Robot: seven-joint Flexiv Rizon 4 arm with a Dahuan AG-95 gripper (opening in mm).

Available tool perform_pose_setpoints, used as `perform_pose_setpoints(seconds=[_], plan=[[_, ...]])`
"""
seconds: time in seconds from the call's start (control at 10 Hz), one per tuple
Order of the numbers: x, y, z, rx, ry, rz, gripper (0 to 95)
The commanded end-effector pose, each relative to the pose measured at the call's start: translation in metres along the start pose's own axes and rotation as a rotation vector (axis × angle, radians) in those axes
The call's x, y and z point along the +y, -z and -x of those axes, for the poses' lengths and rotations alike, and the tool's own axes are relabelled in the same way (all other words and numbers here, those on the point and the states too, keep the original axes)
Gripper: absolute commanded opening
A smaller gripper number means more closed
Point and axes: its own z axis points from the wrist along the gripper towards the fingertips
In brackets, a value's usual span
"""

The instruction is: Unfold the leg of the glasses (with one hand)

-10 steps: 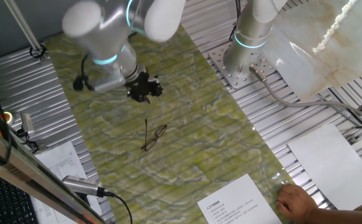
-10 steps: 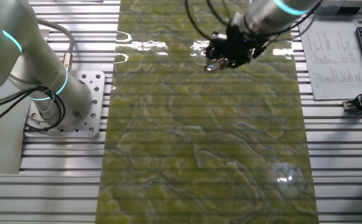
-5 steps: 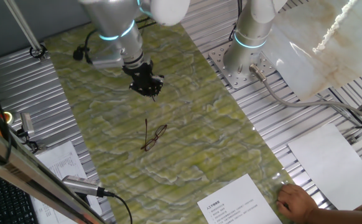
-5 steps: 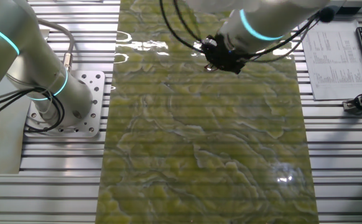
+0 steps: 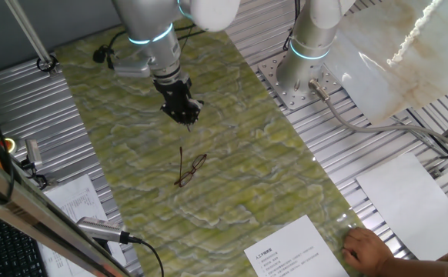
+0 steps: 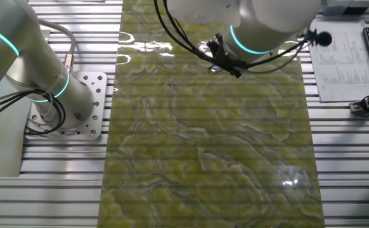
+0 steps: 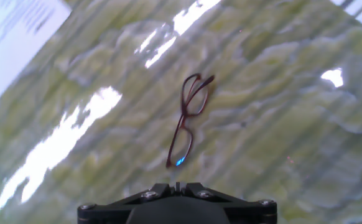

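Glasses (image 5: pixel 189 170) lie flat on green-yellow marbled mat (image 5: pixel 239 192), approx mid-mat, nothing touching them. One thin leg sticks straight out from frame toward the gripper side; lens part sits at the other end. Hand view: glasses (image 7: pixel 188 118) seen lengthwise, reddish-brown wire frame, clear lenses, lying ahead of the black gripper housing at the bottom edge.

Hand (image 5: pixel 183 111) is above mat, near glasses but apart from them, no contact. Holds nothing. Fingers closed. Other fixed view: hand (image 6: pixel 219 59) mostly hidden under wrist w/ cyan ring; glasses not made out there.

Second arm base (image 5: pixel 305 58) bolted on plate beside mat. Printed sheet (image 5: pixel 293 250) at mat's near end; bare human hand (image 5: pixel 369 250) rests just beside it.
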Motion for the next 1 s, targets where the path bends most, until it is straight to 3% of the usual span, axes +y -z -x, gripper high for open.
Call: perform_pose_setpoints(seconds=[0.1,0.2,0.3,0.5,0.6,0.8,0.9,1.0], plan=[[0.0003,0.0006,0.0082,-0.024,-0.052,-0.008,0.0],[-0.0002,0.0012,0.0117,-0.032,-0.070,-0.018,0.0],[-0.0004,0.0015,0.0132,-0.016,-0.076,-0.040,0.0],[-0.0004,0.0015,0.0132,0.052,-0.142,-0.140,0.0],[-0.0004,0.0015,0.0132,0.054,-0.194,-0.162,0.0],[-0.0004,0.0015,0.0132,0.044,-0.239,-0.149,0.0],[-0.0004,0.0015,0.0132,0.017,-0.236,-0.170,0.0],[-0.0004,0.0015,0.0132,0.017,-0.236,-0.170,0.0]])
